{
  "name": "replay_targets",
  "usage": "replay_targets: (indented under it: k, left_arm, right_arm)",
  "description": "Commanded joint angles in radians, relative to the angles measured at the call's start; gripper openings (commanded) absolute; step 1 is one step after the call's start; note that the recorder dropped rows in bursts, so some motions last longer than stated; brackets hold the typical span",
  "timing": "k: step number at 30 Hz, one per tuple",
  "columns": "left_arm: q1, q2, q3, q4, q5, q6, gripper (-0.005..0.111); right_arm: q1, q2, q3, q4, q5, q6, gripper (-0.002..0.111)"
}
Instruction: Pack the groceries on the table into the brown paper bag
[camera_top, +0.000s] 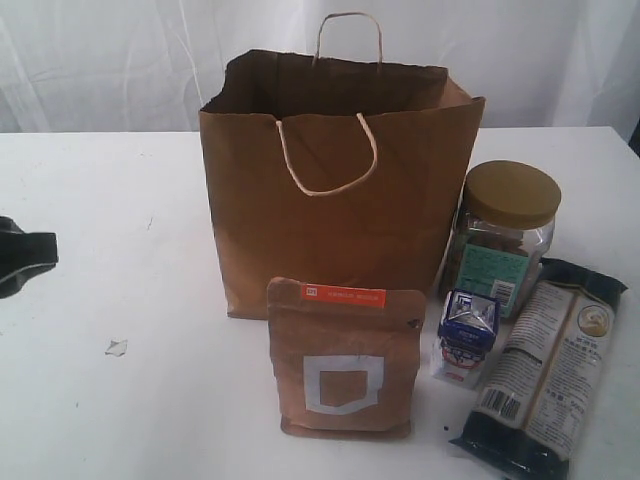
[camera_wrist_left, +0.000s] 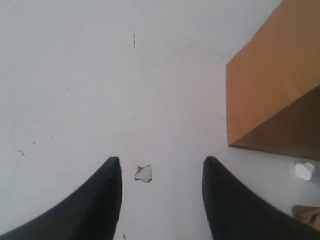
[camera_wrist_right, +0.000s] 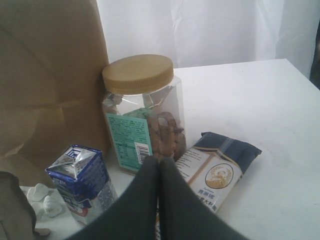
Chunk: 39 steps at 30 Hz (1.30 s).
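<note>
Right wrist view: right gripper (camera_wrist_right: 159, 162) fingers pressed together, empty, facing jar (camera_wrist_right: 142, 115), carton (camera_wrist_right: 80, 172), noodle packet (camera_wrist_right: 215, 170) near desk (camera_top: 120, 200) right edge. Left gripper (camera_wrist_left: 161, 159) spread, empty. Jar rigid, likely heavy, slick; take its waist. Bag (camera_top: 330, 230) stands mid-desk.

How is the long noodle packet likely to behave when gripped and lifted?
The long dark noodle packet lies flat on the table, so it likely won't roll. Its smooth film wrapper may be slippery. Being long, gripped at one end it would probably droop or swing.
</note>
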Motion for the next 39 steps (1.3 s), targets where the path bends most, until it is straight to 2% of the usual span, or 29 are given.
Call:
replay_targets:
  k: [1, 8, 11, 13, 16, 22, 24, 27, 32, 39]
  left_arm:
    - [0.004, -0.006, 0.05, -0.03, -0.015, -0.001, 0.053]
    - [-0.002, -0.245, 0.163, -0.03, -0.008, -0.001, 0.053]
    - [0.008, -0.395, 0.289, -0.043, -0.115, -0.001, 0.053]
    - [0.025, -0.455, 0.399, -0.131, -0.26, -0.001, 0.053]
    - [0.033, -0.568, 0.491, -0.154, -0.23, -0.001, 0.053]
    - [0.037, -0.776, 0.559, -0.175, -0.166, -0.001, 0.053]
    - [0.061, -0.828, 0.582, -0.175, -0.154, -0.001, 0.053]
    - [0.138, -0.926, 0.582, -0.173, -0.106, -0.001, 0.053]
    - [0.244, -0.926, 0.582, -0.159, -0.103, 0.001, 0.053]
    - [0.258, -0.926, 0.582, -0.159, -0.103, 0.001, 0.053]
  right_arm:
    - [-0.004, -0.006, 0.005, 0.0, -0.007, 0.003, 0.0]
    - [-0.004, -0.006, 0.005, 0.0, -0.007, 0.003, 0.0]
    - [-0.004, -0.006, 0.005, 0.0, -0.007, 0.003, 0.0]
    - [-0.004, -0.006, 0.005, 0.0, -0.007, 0.003, 0.0]
    - [-0.004, -0.006, 0.005, 0.0, -0.007, 0.003, 0.0]
    - [-0.004, -0.006, 0.005, 0.0, -0.007, 0.003, 0.0]
    - [-0.004, -0.006, 0.005, 0.0, -0.007, 0.003, 0.0]
    - [-0.004, -0.006, 0.005, 0.0, -0.007, 0.003, 0.0]
    - [-0.004, -0.006, 0.005, 0.0, -0.007, 0.003, 0.0]
    - [-0.004, -0.006, 0.005, 0.0, -0.007, 0.003, 0.0]
